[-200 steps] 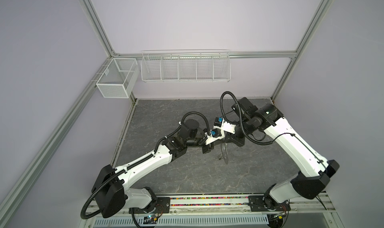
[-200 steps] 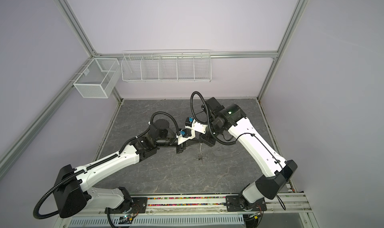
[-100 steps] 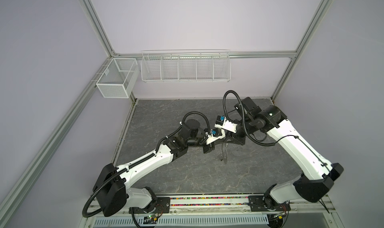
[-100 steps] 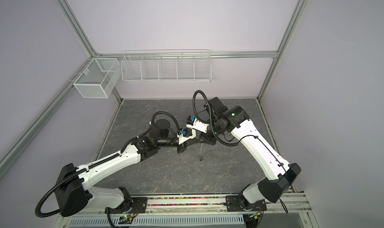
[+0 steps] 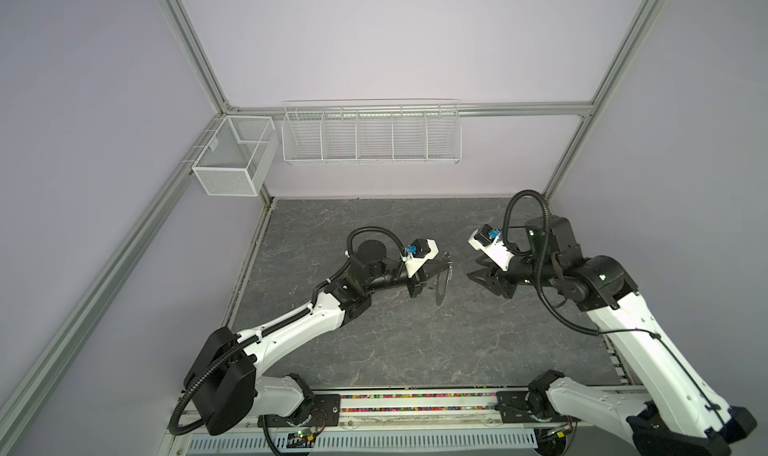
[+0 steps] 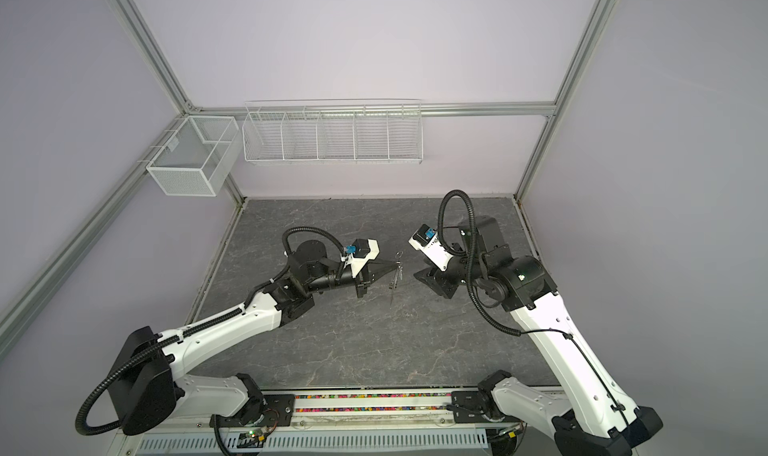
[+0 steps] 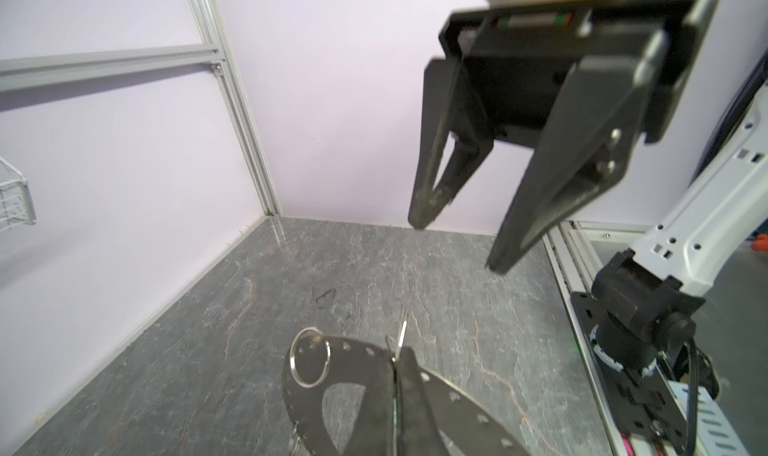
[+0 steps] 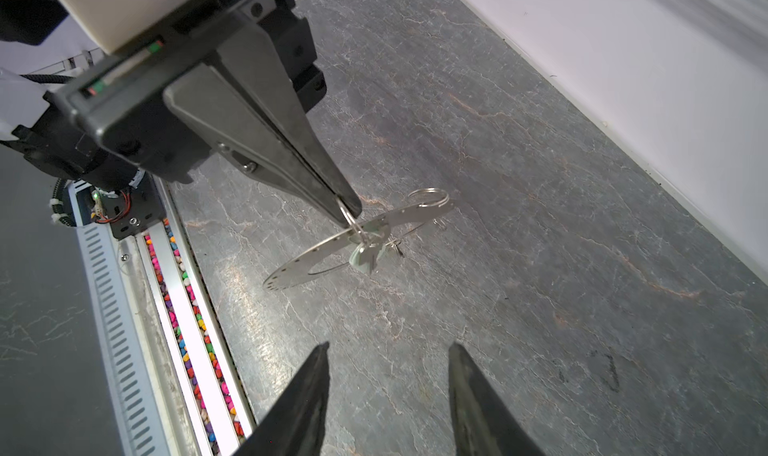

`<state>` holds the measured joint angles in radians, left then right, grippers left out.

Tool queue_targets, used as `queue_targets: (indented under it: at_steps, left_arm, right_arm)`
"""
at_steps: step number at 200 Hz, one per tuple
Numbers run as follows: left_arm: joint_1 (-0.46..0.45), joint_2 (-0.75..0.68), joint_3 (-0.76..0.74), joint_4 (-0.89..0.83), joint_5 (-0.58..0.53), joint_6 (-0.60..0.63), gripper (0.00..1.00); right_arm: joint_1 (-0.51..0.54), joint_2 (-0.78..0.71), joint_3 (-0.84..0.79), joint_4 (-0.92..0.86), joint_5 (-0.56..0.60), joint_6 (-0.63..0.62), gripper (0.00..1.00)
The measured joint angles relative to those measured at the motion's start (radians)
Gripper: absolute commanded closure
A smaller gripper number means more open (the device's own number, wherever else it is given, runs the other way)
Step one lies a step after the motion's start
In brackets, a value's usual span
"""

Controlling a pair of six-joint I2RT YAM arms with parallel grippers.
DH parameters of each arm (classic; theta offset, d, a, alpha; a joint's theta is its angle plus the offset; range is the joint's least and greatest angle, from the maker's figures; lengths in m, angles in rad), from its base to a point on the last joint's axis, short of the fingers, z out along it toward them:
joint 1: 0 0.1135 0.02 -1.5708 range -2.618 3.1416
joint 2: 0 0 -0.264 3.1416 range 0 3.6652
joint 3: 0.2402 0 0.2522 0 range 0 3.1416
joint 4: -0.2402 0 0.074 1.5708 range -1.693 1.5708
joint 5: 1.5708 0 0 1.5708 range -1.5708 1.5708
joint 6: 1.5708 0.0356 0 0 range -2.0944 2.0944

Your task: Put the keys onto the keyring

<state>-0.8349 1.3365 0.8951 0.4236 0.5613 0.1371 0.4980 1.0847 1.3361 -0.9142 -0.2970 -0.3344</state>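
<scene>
Pinching the keyring at its rim, the left gripper has its fingers pressed tight together on the metal, right where a thin wire loop threads through one of the rim holes. The keyring hangs from that pinch above the table, near its middle; in both top views it shows almost edge-on below the fingertips. From the left wrist its perforated band runs across either side of the closed fingers. A split ring sits on the rim away from the pinch, also clear in the left wrist view. The keys dangle under the keyring close to the pinch, bunched together; their tags cannot be made out. The right gripper faces the keyring from the other side with its fingers spread apart and nothing between them, near the keyring but not touching it.
</scene>
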Motion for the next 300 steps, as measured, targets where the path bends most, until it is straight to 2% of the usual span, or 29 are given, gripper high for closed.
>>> queue_targets:
  at_steps: [53, 130, 186, 246, 300]
  left_arm:
    - [0.0, 0.0, -0.001, 0.178, -0.047, -0.113, 1.0]
    - [0.0, 0.001, -0.001, 0.253, -0.067, -0.16, 1.0]
    - [0.003, 0.004, 0.002, 0.257, -0.067, -0.16, 1.0]
    - [0.003, 0.007, 0.005, 0.251, -0.075, -0.155, 1.0]
    - [0.003, 0.007, 0.006, 0.214, -0.075, -0.134, 1.0]
  right_arm:
    - [0.0, 0.0, -0.101, 0.219, -0.021, 0.102, 0.5]
    - [0.011, 0.002, -0.113, 0.396, -0.124, 0.126, 0.51]
    - [0.014, 0.039, -0.113, 0.403, -0.146, 0.125, 0.56]
    - [0.037, 0.061, -0.113, 0.398, -0.178, 0.116, 0.48]
    - [0.034, 0.043, -0.109, 0.274, -0.1, 0.084, 0.47]
